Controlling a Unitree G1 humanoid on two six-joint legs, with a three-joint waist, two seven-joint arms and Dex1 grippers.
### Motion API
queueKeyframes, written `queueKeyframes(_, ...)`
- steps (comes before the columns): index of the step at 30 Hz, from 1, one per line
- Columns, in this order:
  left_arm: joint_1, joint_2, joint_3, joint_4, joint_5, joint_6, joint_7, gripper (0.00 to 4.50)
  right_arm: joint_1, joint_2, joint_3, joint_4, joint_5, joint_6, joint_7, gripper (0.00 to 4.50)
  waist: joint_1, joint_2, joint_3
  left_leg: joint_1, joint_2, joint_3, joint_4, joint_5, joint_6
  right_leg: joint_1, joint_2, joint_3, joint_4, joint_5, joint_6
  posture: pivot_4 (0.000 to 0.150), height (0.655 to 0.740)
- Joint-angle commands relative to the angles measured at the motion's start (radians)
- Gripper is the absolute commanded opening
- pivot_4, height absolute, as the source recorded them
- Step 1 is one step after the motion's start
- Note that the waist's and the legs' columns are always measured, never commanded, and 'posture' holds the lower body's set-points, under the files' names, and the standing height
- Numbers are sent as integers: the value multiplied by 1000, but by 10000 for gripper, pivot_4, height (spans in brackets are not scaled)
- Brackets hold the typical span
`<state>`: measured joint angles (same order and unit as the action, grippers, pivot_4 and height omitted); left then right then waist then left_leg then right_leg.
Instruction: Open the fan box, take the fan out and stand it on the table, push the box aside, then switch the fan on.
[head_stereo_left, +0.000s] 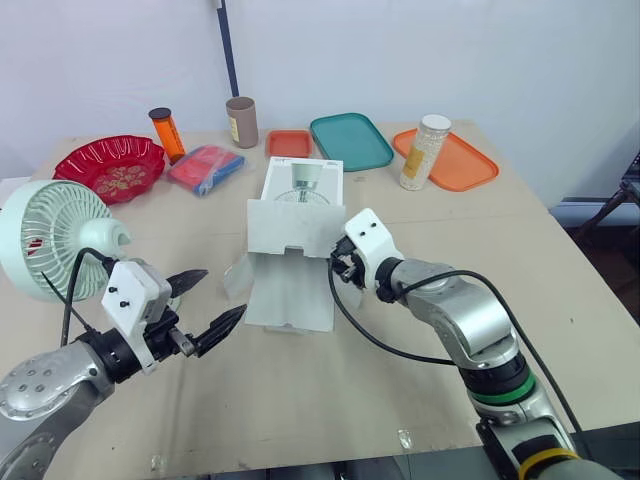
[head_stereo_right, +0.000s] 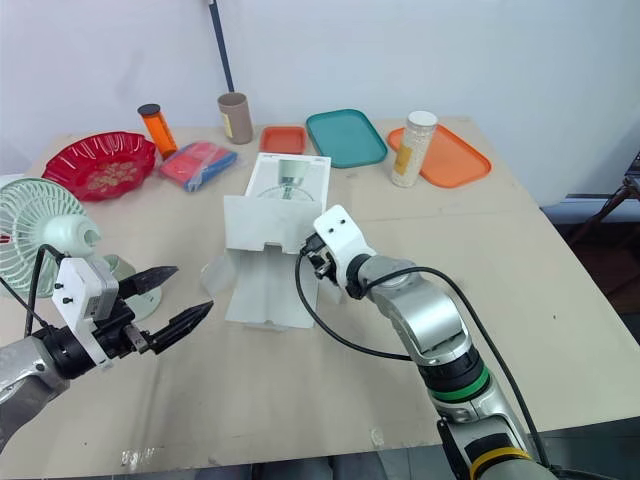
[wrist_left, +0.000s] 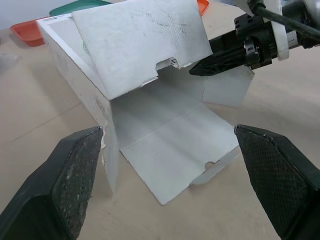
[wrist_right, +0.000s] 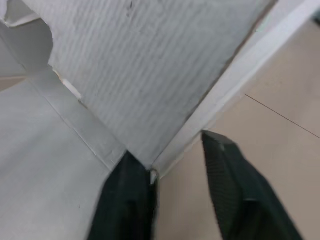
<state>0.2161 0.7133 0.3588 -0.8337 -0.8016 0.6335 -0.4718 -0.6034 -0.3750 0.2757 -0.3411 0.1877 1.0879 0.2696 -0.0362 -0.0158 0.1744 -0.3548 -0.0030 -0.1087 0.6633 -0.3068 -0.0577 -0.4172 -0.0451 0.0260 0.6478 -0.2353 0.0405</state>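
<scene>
The pale green fan (head_stereo_left: 55, 240) stands upright on the table (head_stereo_left: 400, 360) at the far left. The white fan box (head_stereo_left: 295, 215) lies in the middle with its flaps spread open toward me, and its inside (wrist_left: 165, 130) is bare. My left gripper (head_stereo_left: 222, 292) hovers open between fan and box, a little short of the box's mouth. My right gripper (head_stereo_left: 340, 268) is at the box's right front edge. Its fingers (wrist_right: 132, 200) stand narrowly apart astride the box wall (wrist_right: 165, 100), one inside and one outside, so it is open.
Along the back of the table are a red bowl (head_stereo_left: 110, 165), an orange bottle (head_stereo_left: 167, 133), a brown cylinder (head_stereo_left: 242, 121), a blue-and-red packet (head_stereo_left: 205, 167), a small orange tray (head_stereo_left: 289, 143), a teal tray (head_stereo_left: 350, 140), and an orange tray (head_stereo_left: 465, 165) with a white canister (head_stereo_left: 424, 152).
</scene>
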Motion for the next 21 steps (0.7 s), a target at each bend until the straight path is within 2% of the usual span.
queueKeyframes(1, -14, -9, -1, -9, -6, -15, 1, 45000, -28, 20, -20, 3, -31, 2, -30, 310, 0, 0, 0, 0, 0, 0, 0, 0, 0, 0, 0, 0, 0, 0, 0, 1500, 7400)
queueKeyframes(12, -52, -28, -31, -2, -6, -15, -4, 45000, -39, 59, -69, 47, -94, 37, -96, 310, -2, 0, 0, 0, 0, 0, 0, 0, 0, 0, 0, 0, 0, 0, 0, 1500, 7400)
queueKeyframes(17, -69, -21, -56, 9, -8, -19, -35, 45000, 23, -29, -116, -39, -80, 18, -36, 310, 2, 0, 0, 0, 0, 0, 0, 0, 0, 0, 0, 0, 0, 1, 0, 1500, 7400)
queueKeyframes(21, -129, -26, -99, 63, 11, -26, -62, 45000, 144, -132, -201, -179, -27, 0, 61, 310, 10, 0, 0, -1, -1, -1, 0, 0, 0, 0, -1, -1, 0, 1, 1, 1500, 7400)
